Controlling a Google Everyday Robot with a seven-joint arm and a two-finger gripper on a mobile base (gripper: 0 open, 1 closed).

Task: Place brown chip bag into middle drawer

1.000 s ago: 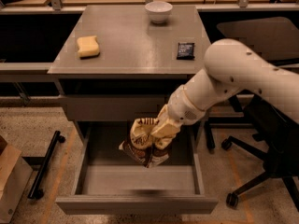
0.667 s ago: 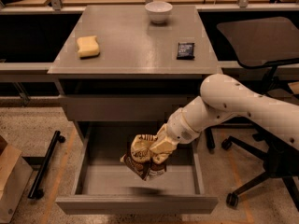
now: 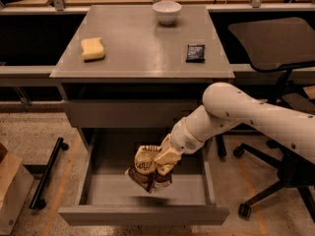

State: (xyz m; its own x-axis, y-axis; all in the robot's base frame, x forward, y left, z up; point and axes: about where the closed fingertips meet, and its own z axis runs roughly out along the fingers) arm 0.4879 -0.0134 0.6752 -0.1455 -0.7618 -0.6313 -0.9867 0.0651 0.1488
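The brown chip bag point(image 3: 146, 170) hangs with its pale yellow half up and its dark brown half down, over the open tray of the middle drawer point(image 3: 142, 214). My gripper point(image 3: 162, 159) is shut on the bag's upper right part and holds it just above the tray floor, near the tray's middle. The white arm reaches in from the right. The drawer is pulled out wide below the cabinet, with its low front toward me.
On the cabinet top lie a yellow sponge point(image 3: 92, 48), a white bowl point(image 3: 166, 11) and a small dark packet point(image 3: 195, 52). A closed drawer front point(image 3: 128, 113) sits above the open one. An office chair point(image 3: 275, 48) stands at the right, a cardboard box point(image 3: 10, 191) at the left.
My arm has lowered and the gripper with the bag has moved straight down, deeper into the tray.
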